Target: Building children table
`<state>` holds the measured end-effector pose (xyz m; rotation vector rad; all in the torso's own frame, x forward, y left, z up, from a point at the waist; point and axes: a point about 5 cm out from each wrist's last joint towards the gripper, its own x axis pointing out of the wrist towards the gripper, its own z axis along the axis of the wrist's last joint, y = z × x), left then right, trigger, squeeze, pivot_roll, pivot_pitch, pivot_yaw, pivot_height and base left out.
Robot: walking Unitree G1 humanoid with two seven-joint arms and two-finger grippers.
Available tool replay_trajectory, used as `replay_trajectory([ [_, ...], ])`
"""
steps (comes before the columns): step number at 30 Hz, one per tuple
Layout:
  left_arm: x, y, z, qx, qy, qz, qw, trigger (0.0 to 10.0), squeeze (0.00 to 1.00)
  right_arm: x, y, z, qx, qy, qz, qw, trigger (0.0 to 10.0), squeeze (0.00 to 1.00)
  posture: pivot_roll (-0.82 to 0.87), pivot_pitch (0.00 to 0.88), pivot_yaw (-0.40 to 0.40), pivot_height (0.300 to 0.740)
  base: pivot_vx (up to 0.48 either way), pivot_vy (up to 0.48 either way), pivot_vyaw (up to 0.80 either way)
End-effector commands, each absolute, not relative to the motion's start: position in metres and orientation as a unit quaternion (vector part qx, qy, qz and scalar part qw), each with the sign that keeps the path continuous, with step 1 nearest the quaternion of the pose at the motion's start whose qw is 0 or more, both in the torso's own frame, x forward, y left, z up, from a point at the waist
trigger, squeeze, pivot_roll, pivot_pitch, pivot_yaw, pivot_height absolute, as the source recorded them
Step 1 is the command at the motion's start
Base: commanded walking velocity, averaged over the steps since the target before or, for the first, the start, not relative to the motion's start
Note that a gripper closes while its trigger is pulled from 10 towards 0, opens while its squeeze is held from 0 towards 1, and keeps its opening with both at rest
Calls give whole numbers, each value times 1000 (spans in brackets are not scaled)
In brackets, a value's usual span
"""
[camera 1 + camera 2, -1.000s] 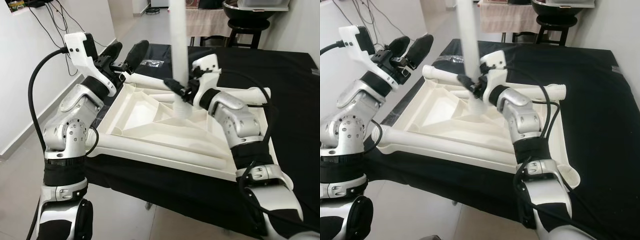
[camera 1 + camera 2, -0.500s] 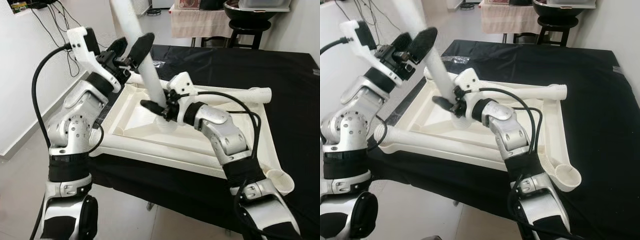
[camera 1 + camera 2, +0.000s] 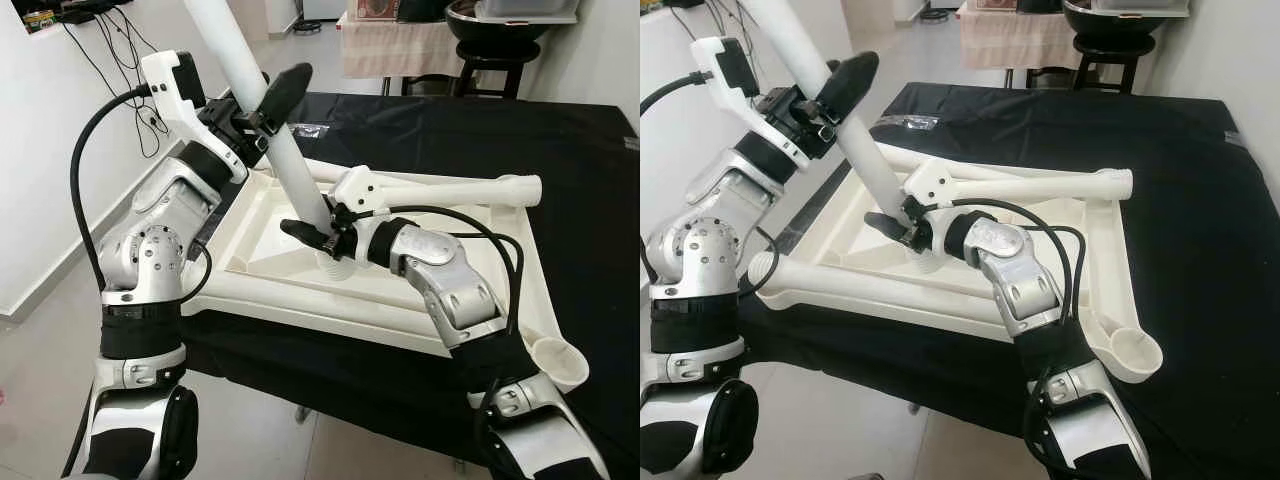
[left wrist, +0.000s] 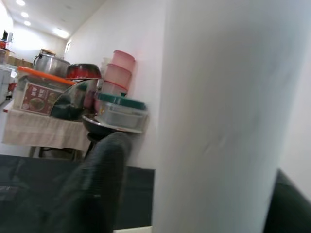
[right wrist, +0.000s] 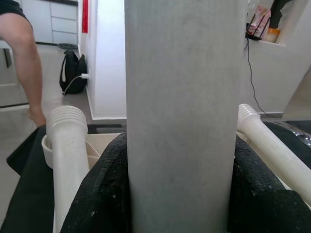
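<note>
A white children's table top [image 3: 262,290] lies upside down on a black-covered table [image 3: 580,200]. My right gripper [image 3: 322,235] is shut on a white table leg [image 3: 285,160] just above its ribbed lower end, which is held in the air above the top. The leg leans up and back toward my left. Higher up, my left gripper [image 3: 262,100] is open, its two fingers [image 4: 97,184] either side of the leg [image 4: 218,121] with a gap on one side. In the right wrist view both black pads [image 5: 107,194] press the leg [image 5: 182,111].
Two more white legs lie on the top, one along the near edge [image 3: 870,285] and one at the back [image 3: 1040,185]. A round socket [image 3: 1130,350] sits at the near right corner. A stool with pots [image 3: 500,20] stands behind. A person's leg [image 5: 22,58] is nearby.
The right gripper has swung the leg from upright to leaning left and shifted its lower end leftward above the top. The leg now passes between the left gripper's fingers.
</note>
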<state>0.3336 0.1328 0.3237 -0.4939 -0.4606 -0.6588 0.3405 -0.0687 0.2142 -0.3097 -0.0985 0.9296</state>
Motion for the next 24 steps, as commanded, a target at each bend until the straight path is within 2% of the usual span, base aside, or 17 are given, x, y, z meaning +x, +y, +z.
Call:
replay_trajectory([
  [1, 333, 128, 330, -242, -227, -334, 882, 0, 0, 333, -54, 210, -173, -51, 477, 860, 10000, 0, 16, 0, 39, 740, 0, 0, 0],
  [10, 333, 127, 331, -244, -226, -340, 880, 0, 0, 339, -54, 206, -164, -39, 449, 878, 10000, 0, 20, 0, 40, 740, 0, 0, 0],
  [17, 334, 122, 331, -244, -225, -345, 878, 0, 0, 349, -55, 208, -136, -37, 408, 902, 10000, 0, 22, 0, 33, 740, 0, 0, 0],
  [18, 334, 121, 331, -243, -224, -346, 878, 0, 0, 350, -56, 209, -123, -33, 407, 905, 10000, 1000, 26, 0, 29, 740, 0, 0, 0],
  [24, 334, 118, 329, -238, -223, -350, 878, 0, 0, 354, -56, 206, -125, -19, 397, 909, 10000, 1000, 27, 0, 26, 740, 0, 0, 0],
])
